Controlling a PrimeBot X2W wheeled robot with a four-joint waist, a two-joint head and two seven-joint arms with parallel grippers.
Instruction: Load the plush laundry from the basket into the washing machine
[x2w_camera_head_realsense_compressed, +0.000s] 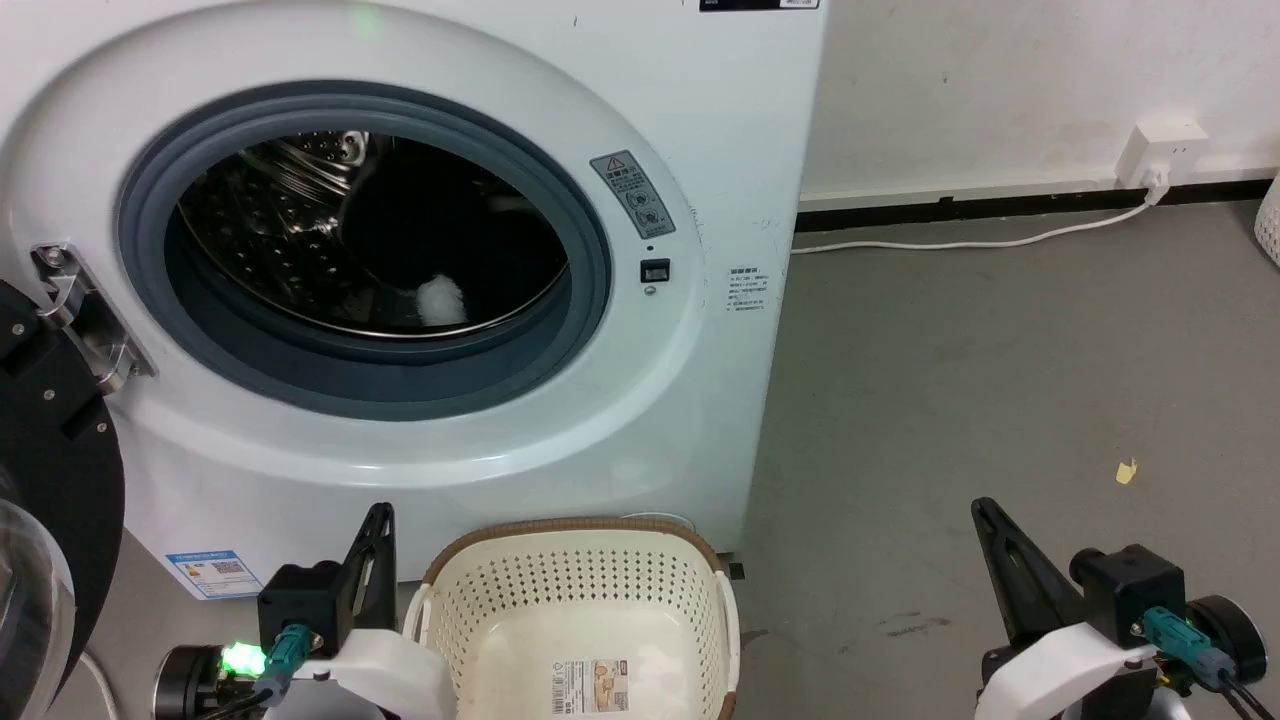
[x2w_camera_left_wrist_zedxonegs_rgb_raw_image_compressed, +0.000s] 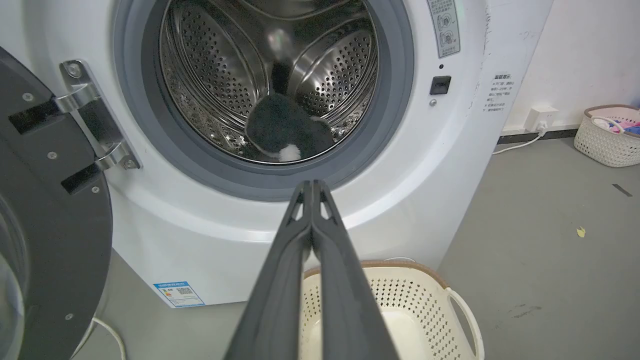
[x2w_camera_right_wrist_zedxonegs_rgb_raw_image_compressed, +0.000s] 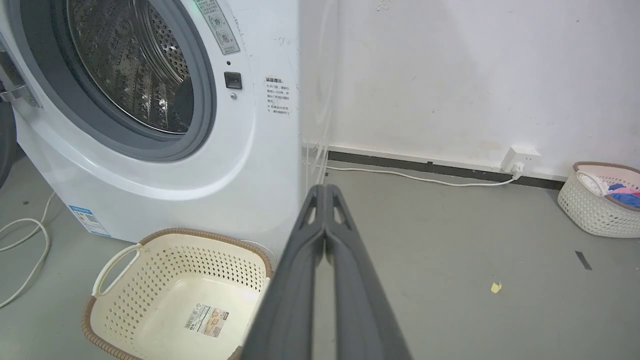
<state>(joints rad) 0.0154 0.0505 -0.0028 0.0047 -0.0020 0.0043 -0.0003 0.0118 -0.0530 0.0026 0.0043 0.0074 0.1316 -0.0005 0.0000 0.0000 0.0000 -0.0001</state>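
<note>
**State of the load**

At upper left, the plush laundry (x2w_camera_head_realsense_compressed: 440, 235) is seen inside the washing machine (x2w_camera_head_realsense_compressed: 650, 420). Along the bottom, the left hand (x2w_camera_head_realsense_compressed: 380, 512) is closed on nothing, the basket (x2w_camera_head_realsense_compressed: 580, 585) is set centrally, and the right hand (x2w_camera_head_realsense_compressed: 985, 506) is closed likewise.

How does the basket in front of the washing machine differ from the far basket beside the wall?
The front basket is empty, its bottom label showing; the far basket holds coloured clothes. The front basket looks cream, the far basket whiter. Both are perforated with brown rims.
</note>
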